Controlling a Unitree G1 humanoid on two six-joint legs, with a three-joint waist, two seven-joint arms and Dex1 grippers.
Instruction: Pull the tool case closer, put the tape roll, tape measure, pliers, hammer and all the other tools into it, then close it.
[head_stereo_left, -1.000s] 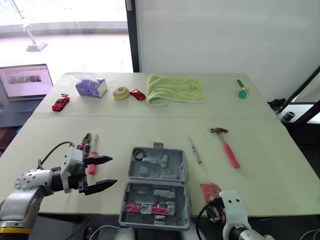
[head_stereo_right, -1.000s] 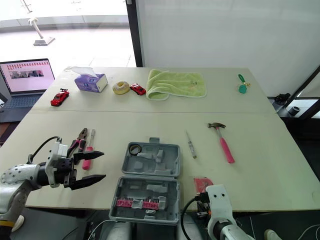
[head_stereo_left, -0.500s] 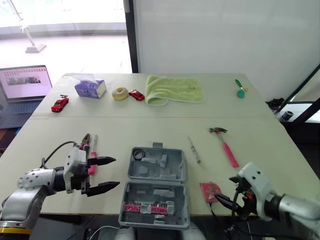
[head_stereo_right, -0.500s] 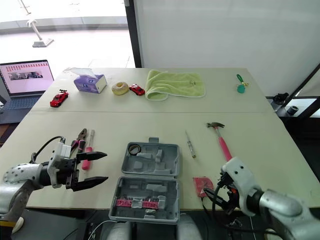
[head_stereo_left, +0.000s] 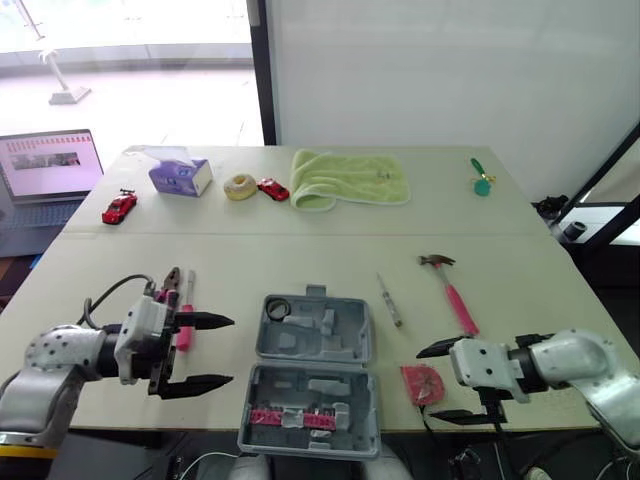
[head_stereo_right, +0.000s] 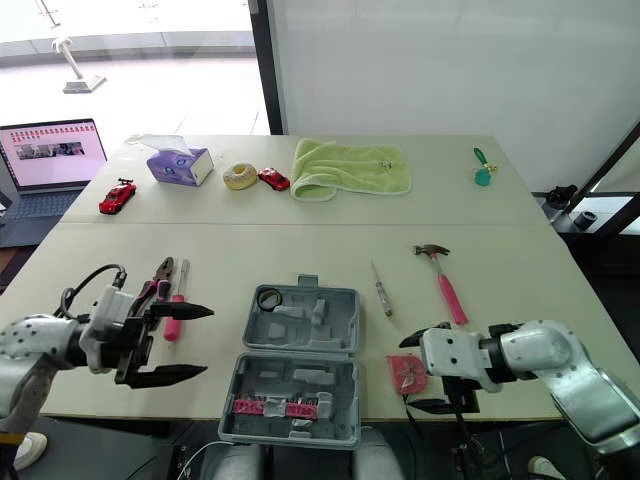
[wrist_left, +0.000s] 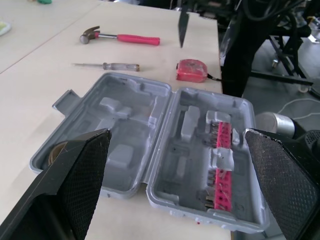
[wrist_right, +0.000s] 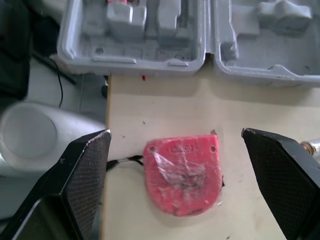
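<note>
1. The right gripper has swung up from below the table's near edge. Its fingers are spread wide, with the red tape measure lying just ahead between them, not yet gripped.
2. The tape measure lies at 3 o'clock of the open tool case, so a grasp looks like the next move.
3. The left gripper stays spread and empty at the case's 9 o'clock.
4. The tape measure's small moulded label is too small to read, and no other writing is legible.

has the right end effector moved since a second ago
Yes. The right end effector has swung from just nearer the robot than the tape measure round to the tape measure's right side, with its open fingers facing it.
</note>
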